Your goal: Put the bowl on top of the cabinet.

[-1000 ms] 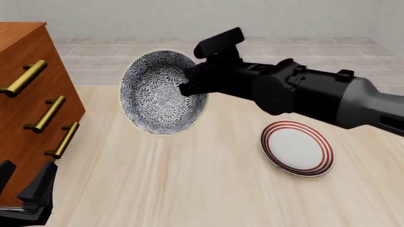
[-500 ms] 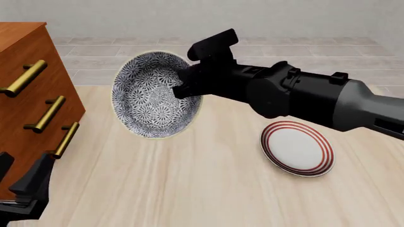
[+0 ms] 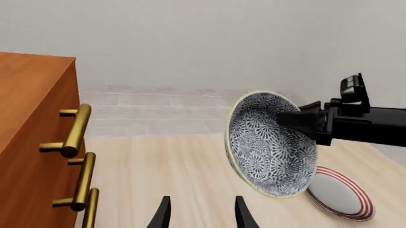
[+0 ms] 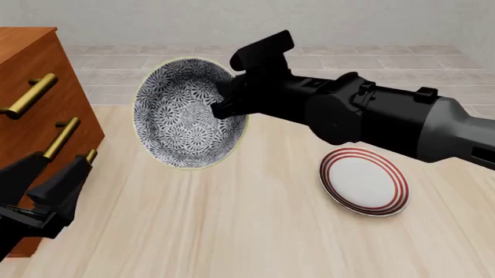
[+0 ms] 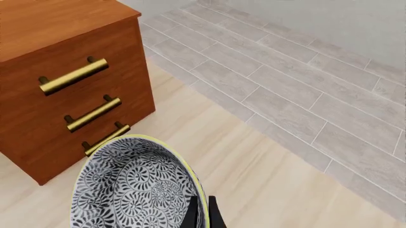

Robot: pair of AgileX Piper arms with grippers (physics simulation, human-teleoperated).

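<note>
Bowl [image 4: 188, 113]: held in the air over the table's far middle, tipped on edge so its patterned inside faces the camera; its pale rim clears the wood below.
Cabinet [image 4: 35, 116]: at the table's left edge, three brass handles [image 4: 31, 95] facing right; cut off by the frame's left side, its flat top only partly seen in the front view.
Left gripper [image 4: 43, 188]: low at the near left, just in front of the cabinet's lower drawer; fingers spread apart with nothing between them.
Open room: bare table [image 4: 232, 231] between cabinet front and bowl, and across the near edge to the right of the left gripper.
Right gripper [image 4: 224, 101]: fingers closed narrow on the bowl's right rim; the tips are mostly hidden behind that rim.
Plate [image 4: 363, 181]: red-ringed, tilted on the table's right half, below the right arm, well apart from the bowl.
</note>
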